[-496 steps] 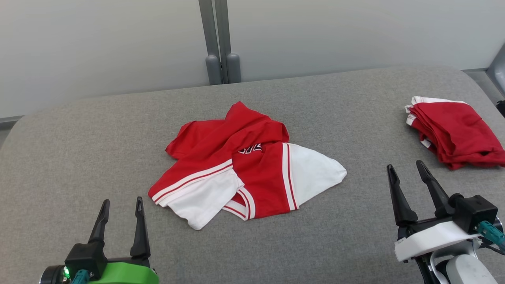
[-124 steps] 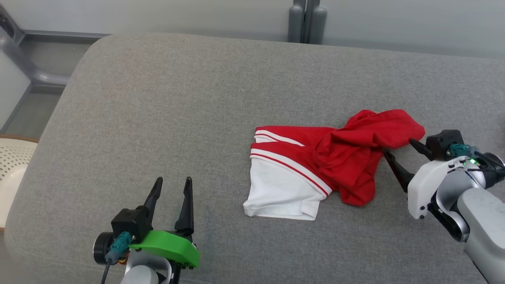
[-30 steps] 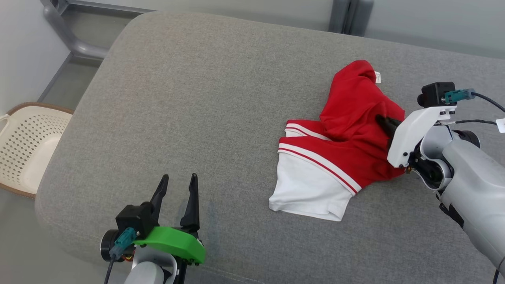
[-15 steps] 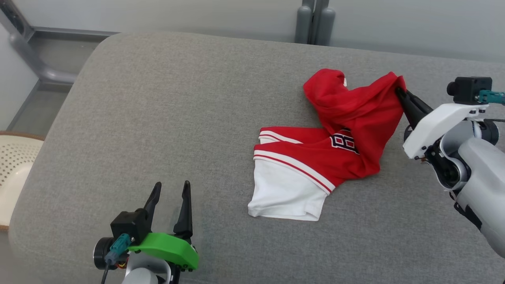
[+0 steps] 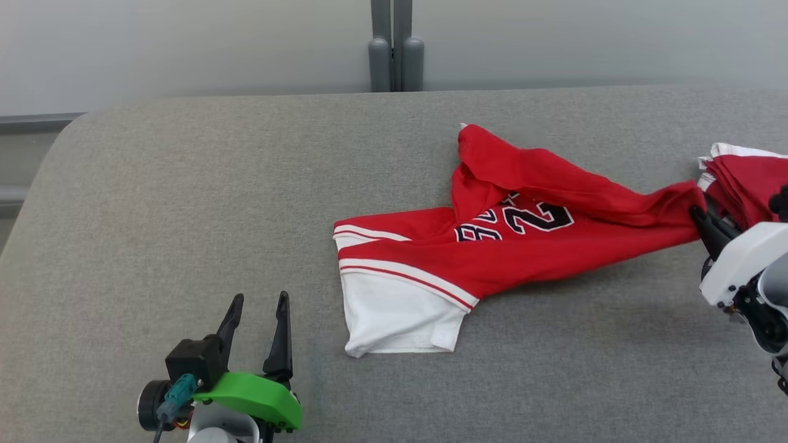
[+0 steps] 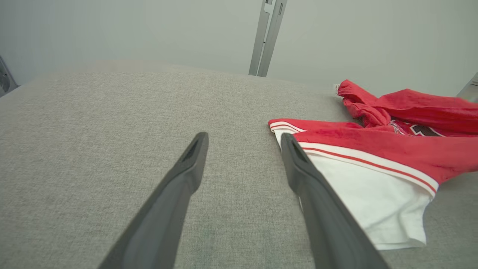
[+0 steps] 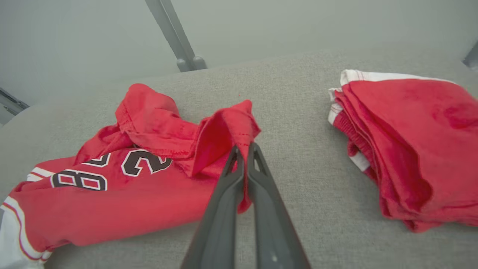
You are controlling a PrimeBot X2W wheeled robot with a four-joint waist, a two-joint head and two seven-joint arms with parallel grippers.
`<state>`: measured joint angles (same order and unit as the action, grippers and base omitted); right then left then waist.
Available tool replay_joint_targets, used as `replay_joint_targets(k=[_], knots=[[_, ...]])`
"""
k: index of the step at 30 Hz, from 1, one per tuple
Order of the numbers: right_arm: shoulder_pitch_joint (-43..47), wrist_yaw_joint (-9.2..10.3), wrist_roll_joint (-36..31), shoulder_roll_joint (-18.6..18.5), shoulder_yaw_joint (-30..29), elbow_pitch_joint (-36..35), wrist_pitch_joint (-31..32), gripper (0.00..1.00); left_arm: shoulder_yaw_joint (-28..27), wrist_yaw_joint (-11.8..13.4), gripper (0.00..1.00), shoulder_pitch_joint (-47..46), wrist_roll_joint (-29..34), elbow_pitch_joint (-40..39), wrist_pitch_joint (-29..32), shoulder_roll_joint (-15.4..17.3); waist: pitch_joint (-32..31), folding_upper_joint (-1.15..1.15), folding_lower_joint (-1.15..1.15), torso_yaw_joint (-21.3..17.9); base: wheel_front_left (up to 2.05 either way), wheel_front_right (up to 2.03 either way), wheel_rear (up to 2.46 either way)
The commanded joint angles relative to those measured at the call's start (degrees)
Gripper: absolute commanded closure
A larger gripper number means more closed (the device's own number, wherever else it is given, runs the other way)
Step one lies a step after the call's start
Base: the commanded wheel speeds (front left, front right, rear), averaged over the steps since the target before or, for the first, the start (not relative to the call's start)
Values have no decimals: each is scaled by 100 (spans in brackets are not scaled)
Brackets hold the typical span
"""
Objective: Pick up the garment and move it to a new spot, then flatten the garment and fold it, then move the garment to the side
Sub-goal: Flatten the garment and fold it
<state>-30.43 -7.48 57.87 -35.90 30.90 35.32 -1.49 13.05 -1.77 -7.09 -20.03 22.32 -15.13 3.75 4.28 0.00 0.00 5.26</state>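
The garment (image 5: 523,252) is red, with a white panel edged in white-and-red stripes and black numerals outlined in white. The folded pile (image 5: 748,178) is red with white trim. The tabletop (image 5: 184,203) is flecked grey. The left hand (image 5: 260,297) is black with a green cover, the right hand (image 5: 699,214) black with a white one.

Red-and-white garment (image 5: 492,258) — crumpled, stretched rightward.

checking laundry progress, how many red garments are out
2: a numbered jersey mid-surface, pinched by the right tool; a folded pile at far right, which may hide more.
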Motion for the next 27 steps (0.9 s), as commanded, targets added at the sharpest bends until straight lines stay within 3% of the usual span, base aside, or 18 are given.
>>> replay_joint_targets(k=[1, 6, 7, 8, 9, 16, 20, 27], knots=[[250, -2, -23, 48, -137, -54, 86, 100, -6, -6, 0, 31, 78, -14, 0, 35, -47, 0, 0, -215, 0, 0, 0], [908, -2, -156, 189, -661, -125, 379, 100, -1, -4, 0, 51, 96, -23, 0, 34, -58, 0, 0, -282, 0, 0, 0], [1043, -2, -232, 243, -780, -120, 423, 90, 3, -13, 0, 54, 98, -17, 0, 35, -61, 0, 0, -286, 0, 0, 0], [1141, -2, -294, 294, -879, -114, 452, 62, 4, -21, 0, 57, 97, -11, 0, 37, -65, 0, 0, -287, 0, 0, 0], [1255, -2, -385, 359, -993, -127, 479, 0, 9, -28, 0, 58, 95, -2, 0, 39, -69, 0, 0, -284, 0, 0, 0], [1725, -1, -1286, 653, -1979, -631, 7, 0, -12, -29, 0, 116, 96, 40, 0, 78, -161, 0, 0, -280, 0, 0, 0], [2011, -2, -2117, 925, -2508, -1372, -285, 0, -16, -1, 0, 173, 95, 12, 0, 105, -235, 0, 0, -278, 0, 0, 0], [2650, -1, -3115, 1472, -2830, -2513, -64, 0, 33, 24, 0, 180, 72, -38, 2, 119, -242, 0, 0, -197, 0, 0, 0]])
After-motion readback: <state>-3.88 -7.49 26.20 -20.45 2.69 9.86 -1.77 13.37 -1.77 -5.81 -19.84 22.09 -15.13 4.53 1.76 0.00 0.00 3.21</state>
